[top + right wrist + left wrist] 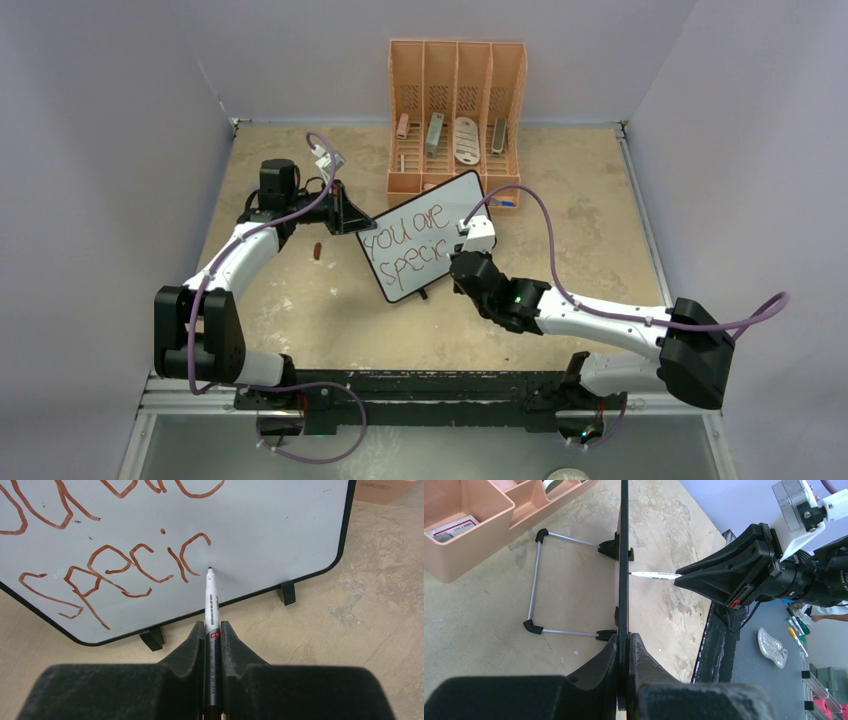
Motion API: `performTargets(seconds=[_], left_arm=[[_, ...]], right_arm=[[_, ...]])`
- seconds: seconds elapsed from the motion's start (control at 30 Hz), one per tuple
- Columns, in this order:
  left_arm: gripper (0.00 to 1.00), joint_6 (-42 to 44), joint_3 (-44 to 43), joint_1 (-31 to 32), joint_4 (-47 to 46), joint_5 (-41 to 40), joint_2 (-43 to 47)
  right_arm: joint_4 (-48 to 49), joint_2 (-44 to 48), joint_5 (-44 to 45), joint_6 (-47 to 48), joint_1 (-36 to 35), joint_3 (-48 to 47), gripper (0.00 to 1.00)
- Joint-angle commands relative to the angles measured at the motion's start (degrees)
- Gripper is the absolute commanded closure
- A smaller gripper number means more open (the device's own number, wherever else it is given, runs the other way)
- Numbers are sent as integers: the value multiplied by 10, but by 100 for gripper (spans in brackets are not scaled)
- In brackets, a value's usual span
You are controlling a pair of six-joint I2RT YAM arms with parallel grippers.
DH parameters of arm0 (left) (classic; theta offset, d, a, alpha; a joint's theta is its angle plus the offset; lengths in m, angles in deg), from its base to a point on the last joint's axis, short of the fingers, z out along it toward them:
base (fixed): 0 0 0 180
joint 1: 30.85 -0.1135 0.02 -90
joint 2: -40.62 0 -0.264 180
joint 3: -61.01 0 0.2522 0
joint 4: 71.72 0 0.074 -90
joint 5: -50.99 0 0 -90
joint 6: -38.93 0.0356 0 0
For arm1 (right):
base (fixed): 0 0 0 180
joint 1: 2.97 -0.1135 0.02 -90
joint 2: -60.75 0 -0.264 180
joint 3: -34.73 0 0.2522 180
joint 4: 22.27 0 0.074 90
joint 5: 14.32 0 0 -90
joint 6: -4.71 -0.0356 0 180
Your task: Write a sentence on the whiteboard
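The whiteboard [425,235] stands tilted on the table before the organizer, white with a thin black frame. Its red-brown sentence [115,567] reads "you are" above "speci", with a curved stroke after the "i". My left gripper [345,215] is shut on the board's left edge [623,580], seen edge-on in the left wrist view. My right gripper [463,262] is shut on a marker [210,605], white at the front and black at the back. Its tip rests at the board just right of the last stroke. The right gripper also shows in the left wrist view [724,575].
An orange organizer [455,110] with several compartments stands behind the board, holding small items. A small red-brown cap [317,250] lies on the table left of the board. The board's wire stand [536,580] props it from behind. Grey walls enclose the table.
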Motion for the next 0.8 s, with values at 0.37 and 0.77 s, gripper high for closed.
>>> performTargets(seconds=[0.37, 0.77], left_arm=[[100, 15, -16, 5, 2, 8, 8], [100, 15, -16, 5, 3, 5, 9]], right_arm=[[53, -2, 48, 12, 4, -28, 100], [63, -1, 48, 20, 6, -32, 100]])
